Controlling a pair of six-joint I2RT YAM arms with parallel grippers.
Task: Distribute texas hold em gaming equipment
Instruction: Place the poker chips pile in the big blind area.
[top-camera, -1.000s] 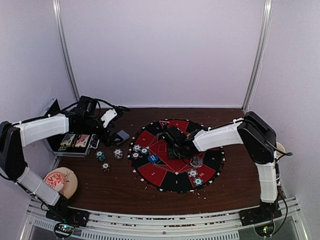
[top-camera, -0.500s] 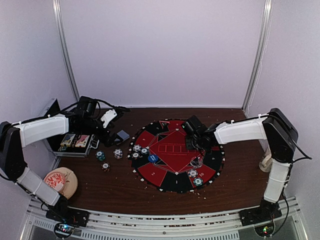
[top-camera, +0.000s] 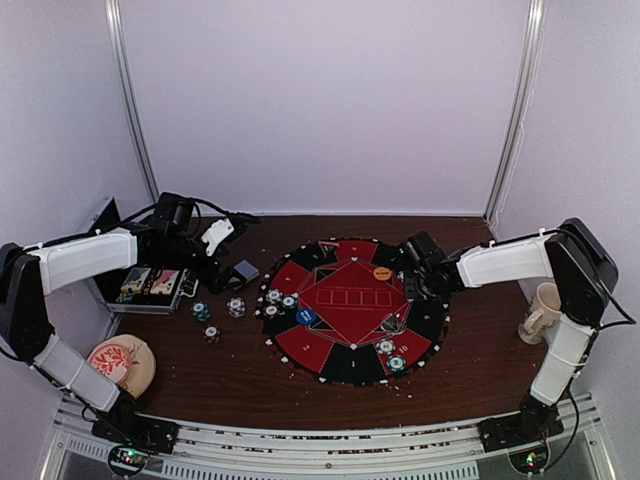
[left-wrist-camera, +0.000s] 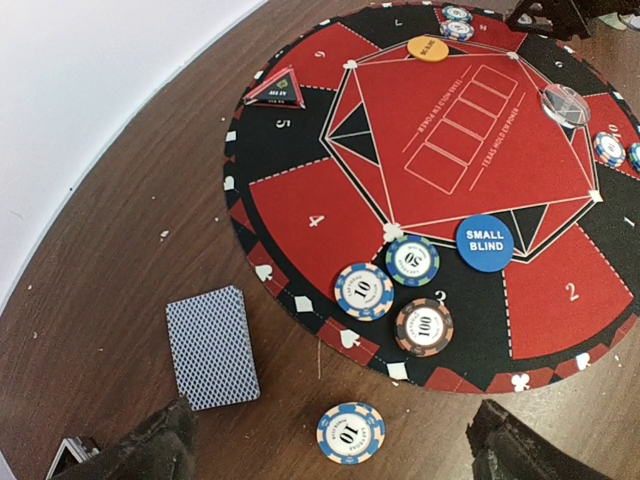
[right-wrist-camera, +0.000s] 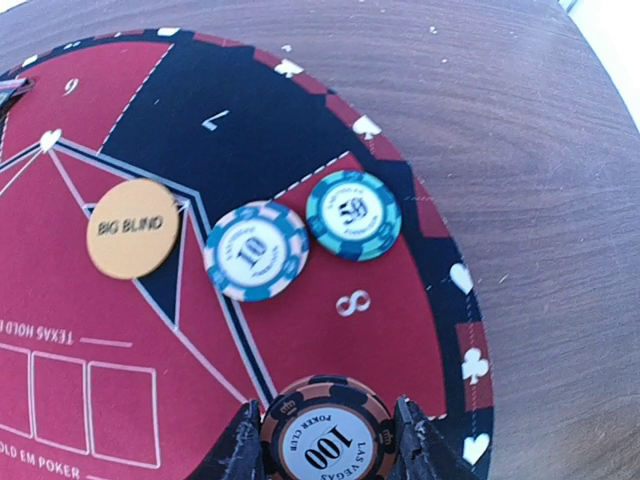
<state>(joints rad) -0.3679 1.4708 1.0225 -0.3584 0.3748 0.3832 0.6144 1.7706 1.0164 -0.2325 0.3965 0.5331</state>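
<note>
Chip (right-wrist-camera: 325, 436) carried rightward by right hand (right-wrist-camera: 327, 442).

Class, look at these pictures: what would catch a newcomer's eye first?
The big round red-and-black mat dominates the table. At its far right edge the right gripper pinches a 100 chip, near an orange BIG BLIND disc. A blue SMALL BLIND disc lies on its left side.
</note>
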